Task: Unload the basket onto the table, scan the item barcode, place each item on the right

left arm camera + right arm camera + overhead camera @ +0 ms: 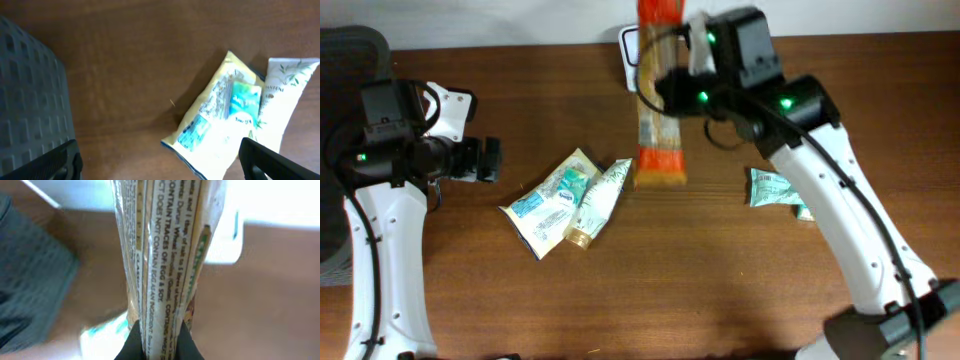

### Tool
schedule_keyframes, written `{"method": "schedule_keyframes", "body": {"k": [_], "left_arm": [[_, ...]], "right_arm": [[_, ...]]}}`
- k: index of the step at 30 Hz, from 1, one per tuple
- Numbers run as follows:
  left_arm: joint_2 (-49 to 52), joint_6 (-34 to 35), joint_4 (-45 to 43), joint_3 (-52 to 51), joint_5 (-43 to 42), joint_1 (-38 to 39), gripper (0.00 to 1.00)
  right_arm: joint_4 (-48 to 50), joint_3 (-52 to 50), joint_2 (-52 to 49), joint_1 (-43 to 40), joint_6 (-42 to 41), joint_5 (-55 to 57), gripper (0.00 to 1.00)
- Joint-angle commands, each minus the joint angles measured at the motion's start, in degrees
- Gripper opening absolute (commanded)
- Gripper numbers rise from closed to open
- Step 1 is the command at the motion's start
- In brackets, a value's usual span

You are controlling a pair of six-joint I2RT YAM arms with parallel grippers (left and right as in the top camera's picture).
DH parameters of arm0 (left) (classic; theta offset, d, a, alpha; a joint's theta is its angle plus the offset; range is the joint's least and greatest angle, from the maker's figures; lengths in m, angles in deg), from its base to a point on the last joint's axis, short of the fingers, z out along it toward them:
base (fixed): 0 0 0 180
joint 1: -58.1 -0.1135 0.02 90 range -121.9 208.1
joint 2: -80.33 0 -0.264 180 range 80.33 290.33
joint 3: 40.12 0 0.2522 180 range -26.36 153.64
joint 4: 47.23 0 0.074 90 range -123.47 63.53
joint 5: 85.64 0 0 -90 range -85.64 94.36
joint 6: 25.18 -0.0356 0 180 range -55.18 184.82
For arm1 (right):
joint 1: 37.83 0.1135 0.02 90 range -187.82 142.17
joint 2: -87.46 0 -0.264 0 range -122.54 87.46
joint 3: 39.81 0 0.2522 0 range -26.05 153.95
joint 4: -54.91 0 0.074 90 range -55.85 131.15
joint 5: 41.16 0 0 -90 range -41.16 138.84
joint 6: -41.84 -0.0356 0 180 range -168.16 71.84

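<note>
Brown wooden table (720, 290) fills the overhead view, and the orange packet (660, 130) hangs lengthwise above its far middle. The right gripper (672, 92) is clamped on the packet partway along it; in the right wrist view both dark fingertips (134, 342) pinch the folded, printed film (160, 270) tight between them. A white device (629, 52) sits just behind the packet at the table's far edge, partly hidden by it. Near the packet's lower end, to its left, a pale tube (598, 200) lies on the table, touching a yellowish pouch (548, 205) with a blue label. To the packet's right lies a green sachet (775, 188), partly under the right arm. Well left of the packet, the left gripper (490, 160) hovers with its fingers (275, 160) spread wide, holding nothing, beside a dark grey ribbed object (30, 100).
</note>
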Motion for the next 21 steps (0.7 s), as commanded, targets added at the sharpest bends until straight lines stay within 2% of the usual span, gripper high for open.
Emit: {"method": "schedule_keyframes", "body": {"k": [1, 3, 5, 8, 10, 11, 14, 21], "left_arm": [[-0.3, -0.9, 0.0, 0.5, -0.6, -0.1, 0.99], [-0.3, -0.9, 0.0, 0.5, -0.6, -0.1, 0.99], [-0.3, -0.9, 0.0, 0.5, -0.6, -0.1, 0.99], [-0.3, -0.9, 0.0, 0.5, -0.6, -0.1, 0.99], [-0.3, -0.9, 0.0, 0.5, -0.6, -0.1, 0.99], [-0.3, -0.9, 0.0, 0.5, -0.6, -0.1, 0.99], [-0.3, -0.9, 0.0, 0.5, -0.6, -0.1, 0.99], [-0.3, -0.9, 0.0, 0.5, -0.6, -0.1, 0.99]], "right_arm": [[6.2, 12.1, -7.6, 3.3, 15.5, 22.8, 0.04], [16.2, 12.2, -12.7, 4.6, 25.1, 32.3, 0.04], [29.4, 12.2, -19.7, 5.0, 38.5, 39.9, 0.04], [49.4, 12.2, -30.0, 5.0, 57.7, 41.4, 0.04], [65.7, 12.2, -37.3, 5.1, 76.6, 39.7, 0.04], [67.7, 12.2, -39.5, 5.0, 80.4, 37.5, 0.04], [68.0, 12.2, -42.9, 5.0, 81.6, 32.0, 0.04], [67.8, 12.2, -43.7, 4.3, 81.6, 31.1, 0.04]]}}
